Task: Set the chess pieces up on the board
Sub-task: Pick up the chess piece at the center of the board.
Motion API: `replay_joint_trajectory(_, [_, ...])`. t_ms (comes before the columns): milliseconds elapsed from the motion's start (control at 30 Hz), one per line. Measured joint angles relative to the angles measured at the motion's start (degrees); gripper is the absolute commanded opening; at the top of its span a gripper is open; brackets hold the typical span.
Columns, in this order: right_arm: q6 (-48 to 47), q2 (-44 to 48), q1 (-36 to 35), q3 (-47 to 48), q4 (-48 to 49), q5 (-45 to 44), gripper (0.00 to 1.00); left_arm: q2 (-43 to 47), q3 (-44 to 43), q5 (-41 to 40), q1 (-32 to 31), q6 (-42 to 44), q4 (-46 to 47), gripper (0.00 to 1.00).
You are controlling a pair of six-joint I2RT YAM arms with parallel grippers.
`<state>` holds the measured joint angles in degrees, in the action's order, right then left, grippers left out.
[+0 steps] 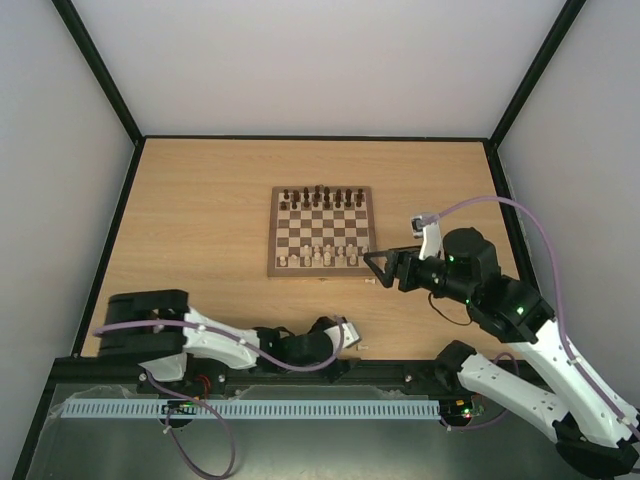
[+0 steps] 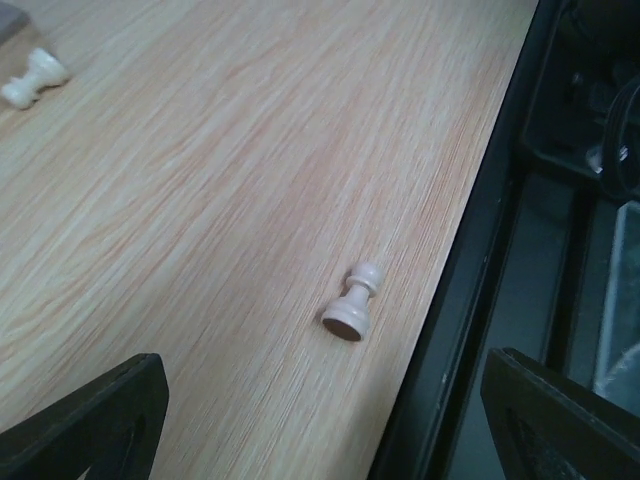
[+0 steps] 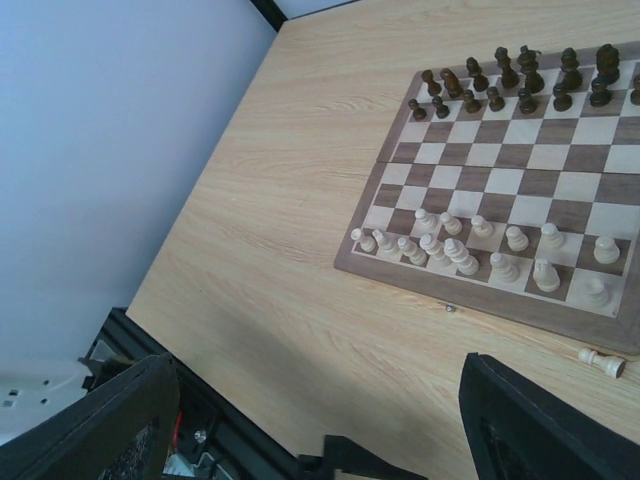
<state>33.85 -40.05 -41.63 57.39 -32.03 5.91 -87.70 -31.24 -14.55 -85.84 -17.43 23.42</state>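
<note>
The board (image 1: 272, 232) lies mid-table, also in the right wrist view (image 3: 480, 298). Pale chess pieces (image 1: 320, 258) stand unevenly in its two near rows, also seen in the right wrist view (image 3: 480, 245). One pale piece (image 1: 368, 284) lies off the board by its near right corner, also in the right wrist view (image 3: 601, 362). A pale pawn (image 2: 352, 305) lies on its side close to the table's black front edge. My left gripper (image 2: 320, 430) is open and empty just short of that pawn. My right gripper (image 1: 372, 264) is open and empty above the board's near right corner.
Dark brown pieces (image 1: 320, 196) fill the board's two far rows, also in the right wrist view (image 3: 520, 80). Another pale piece (image 2: 32, 80) lies at the top left of the left wrist view. White walls enclose the table on three sides. The black frame rail (image 2: 470, 280) runs along the front edge.
</note>
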Motion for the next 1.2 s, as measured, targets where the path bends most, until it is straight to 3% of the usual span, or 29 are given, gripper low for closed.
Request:
replay_joint_trajectory(200, [-0.6,3.5,0.0,-1.6,-0.2,1.4,0.77,-9.8,0.5,1.7,-0.2,6.1,10.4,0.85])
replay_joint_trajectory(433, [-2.0,7.4,0.0,-4.4,-0.7,1.5,0.77,-14.8,2.0,3.6,-2.7,12.3,21.3,0.82])
replay_joint_trajectory(633, [-2.3,8.9,0.0,-6.9,-0.7,1.4,0.77,-14.1,5.2,6.5,-3.2,15.5,25.8,0.81])
replay_joint_trajectory(833, [-2.3,8.9,0.0,-7.7,-0.6,1.1,0.77,-9.5,10.1,13.1,0.7,17.1,26.9,0.8])
replay_joint_trajectory(1200, [-2.8,8.8,0.0,-9.8,0.5,0.5,0.77,-9.5,8.4,28.1,7.6,19.8,27.4,0.78])
